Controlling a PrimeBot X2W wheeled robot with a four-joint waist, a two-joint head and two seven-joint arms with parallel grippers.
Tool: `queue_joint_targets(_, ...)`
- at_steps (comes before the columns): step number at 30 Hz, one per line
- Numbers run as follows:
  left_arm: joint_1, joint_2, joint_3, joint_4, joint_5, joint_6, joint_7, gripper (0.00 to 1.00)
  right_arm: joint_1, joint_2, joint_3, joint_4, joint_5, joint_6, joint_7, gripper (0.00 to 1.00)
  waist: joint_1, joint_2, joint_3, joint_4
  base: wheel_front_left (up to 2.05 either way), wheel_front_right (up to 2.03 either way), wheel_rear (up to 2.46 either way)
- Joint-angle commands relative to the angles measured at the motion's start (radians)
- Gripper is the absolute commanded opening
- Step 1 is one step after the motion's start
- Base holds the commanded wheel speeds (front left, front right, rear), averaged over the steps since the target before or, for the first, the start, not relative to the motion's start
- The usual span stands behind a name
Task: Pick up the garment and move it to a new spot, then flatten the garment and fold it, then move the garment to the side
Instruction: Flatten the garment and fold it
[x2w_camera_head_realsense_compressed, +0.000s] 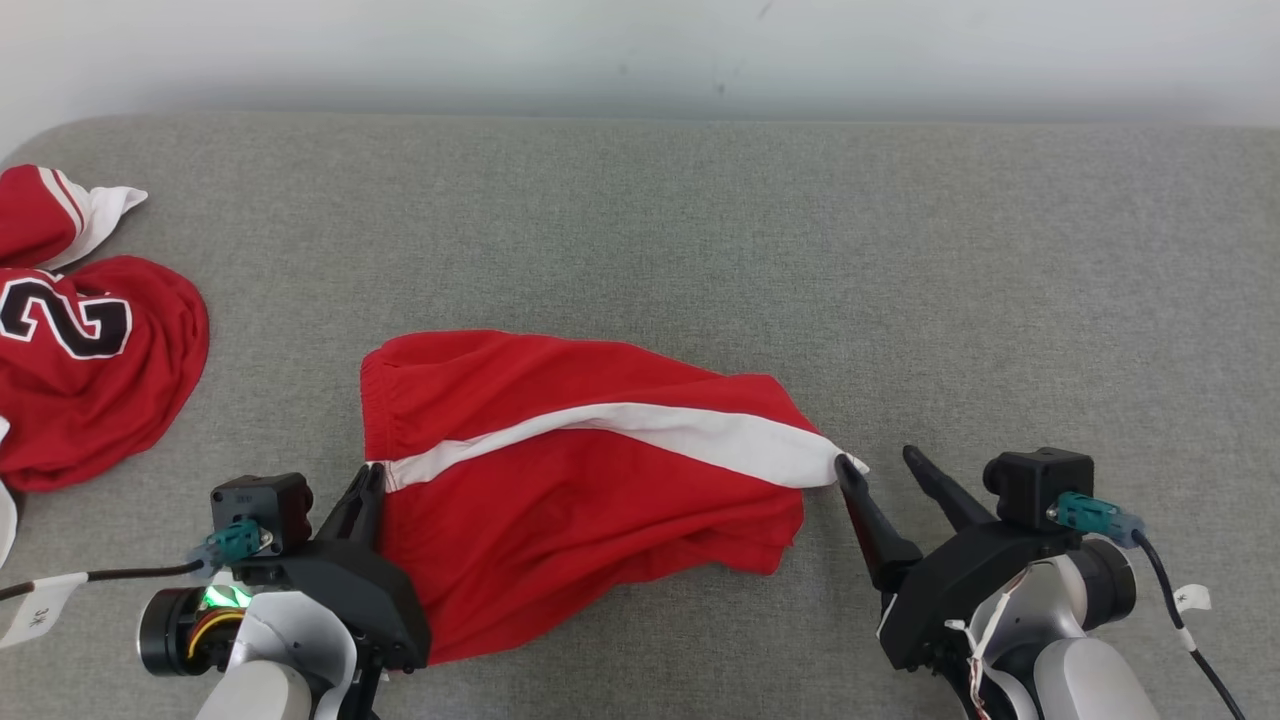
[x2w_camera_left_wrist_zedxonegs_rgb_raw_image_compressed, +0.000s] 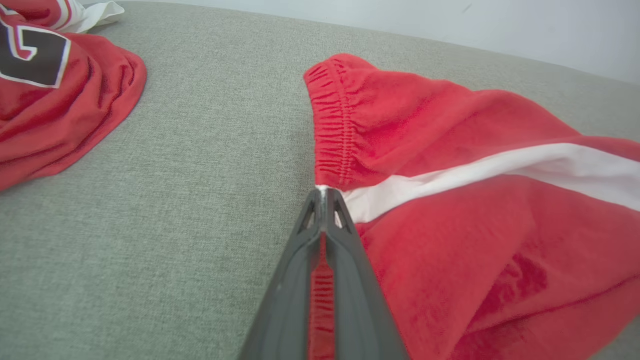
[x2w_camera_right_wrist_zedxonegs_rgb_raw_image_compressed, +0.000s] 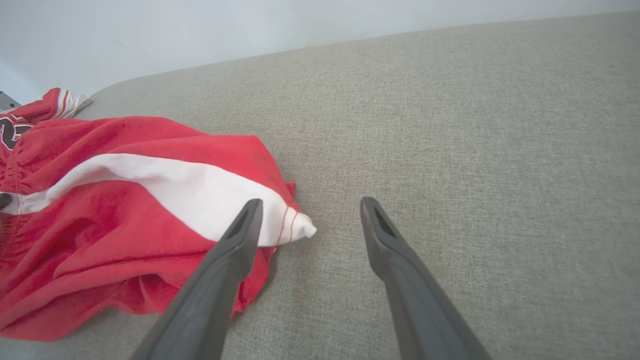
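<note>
The garment (x2w_camera_head_realsense_compressed: 560, 470) is a pair of red shorts with a white side stripe, lying crumpled on the grey surface in the middle of the head view. My left gripper (x2w_camera_head_realsense_compressed: 372, 478) is shut on its waistband at the stripe's left end; in the left wrist view red cloth (x2w_camera_left_wrist_zedxonegs_rgb_raw_image_compressed: 450, 210) runs down between the closed fingers of that gripper (x2w_camera_left_wrist_zedxonegs_rgb_raw_image_compressed: 325, 196). At the shorts' right corner my right gripper (x2w_camera_head_realsense_compressed: 877, 460) is open. Its left finger (x2w_camera_right_wrist_zedxonegs_rgb_raw_image_compressed: 240, 235) lies over the white tip of the shorts (x2w_camera_right_wrist_zedxonegs_rgb_raw_image_compressed: 125, 210), and the tip reaches in between the fingers of the right gripper (x2w_camera_right_wrist_zedxonegs_rgb_raw_image_compressed: 309, 205).
A red jersey (x2w_camera_head_realsense_compressed: 85, 350) with a black number and white trim lies bunched at the far left edge, also in the left wrist view as the jersey (x2w_camera_left_wrist_zedxonegs_rgb_raw_image_compressed: 55, 95). The grey padded surface (x2w_camera_head_realsense_compressed: 800, 250) stretches bare behind and to the right, ending at a white wall.
</note>
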Motion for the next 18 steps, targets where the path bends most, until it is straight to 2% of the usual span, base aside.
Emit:
queue_joint_targets(1,-0.010,-0.002,-0.001,0.005,-0.002,0.000,-0.007,0.00,-0.003,0.000,0.007,0.000,0.008,0.003,0.007,1.00,0.0000,-0.0001,-0.001,0.002,0.00,0.00,0.00)
queue_joint_targets(6,-0.020,-0.005,-0.006,0.017,-0.006,-0.005,-0.012,0.00,0.016,0.000,0.015,0.002,0.016,0.003,0.034,0.99,0.0000,-0.0001,0.000,0.005,0.00,0.00,0.00)
queue_joint_targets(7,-0.021,-0.008,-0.008,0.020,-0.008,-0.004,-0.014,0.00,0.018,0.000,0.021,0.004,0.016,0.003,0.034,0.90,0.0000,-0.0001,0.004,0.005,0.00,0.00,0.00)
queue_joint_targets(8,-0.021,-0.010,-0.008,0.022,-0.009,-0.003,-0.015,0.00,0.016,0.000,0.027,0.006,0.018,0.003,0.033,0.87,0.0000,-0.0001,0.007,0.005,0.00,0.00,0.00)
queue_joint_targets(10,-0.027,-0.013,-0.010,0.027,-0.011,-0.004,-0.018,0.00,0.005,0.000,0.037,0.013,0.018,0.003,0.027,0.93,0.0000,-0.0001,0.011,0.004,0.00,0.00,0.00)
queue_joint_targets(11,-0.031,-0.015,-0.011,0.029,-0.012,-0.006,-0.018,0.00,-0.002,0.000,0.041,0.018,0.019,0.003,0.024,0.93,0.0000,-0.0001,0.013,0.004,0.00,0.00,0.00)
queue_joint_targets(14,-0.040,-0.020,-0.016,0.039,-0.014,-0.006,-0.023,0.00,-0.022,0.000,0.059,0.034,0.021,0.003,0.016,0.78,0.0000,-0.0001,0.017,0.006,0.00,0.00,0.00)
queue_joint_targets(15,-0.041,-0.022,-0.018,0.042,-0.014,-0.006,-0.023,0.00,-0.025,0.000,0.065,0.037,0.020,0.003,0.016,0.70,0.0000,-0.0001,0.018,0.007,0.00,0.00,0.00)
queue_joint_targets(16,-0.041,-0.023,-0.019,0.044,-0.015,-0.006,-0.024,0.00,-0.028,0.000,0.069,0.041,0.022,0.003,0.013,0.52,0.0000,-0.0001,0.019,0.008,0.00,0.00,0.00)
queue_joint_targets(17,-0.040,-0.024,-0.020,0.047,-0.016,-0.006,-0.024,0.00,-0.030,0.000,0.071,0.044,0.022,0.003,0.007,0.47,0.0000,-0.0001,0.019,0.009,0.00,0.00,0.00)
queue_joint_targets(18,-0.041,-0.025,-0.021,0.049,-0.018,-0.007,-0.024,0.00,-0.032,-0.001,0.073,0.047,0.022,0.003,0.006,0.46,0.0000,-0.0001,0.018,0.010,0.00,0.00,0.00)
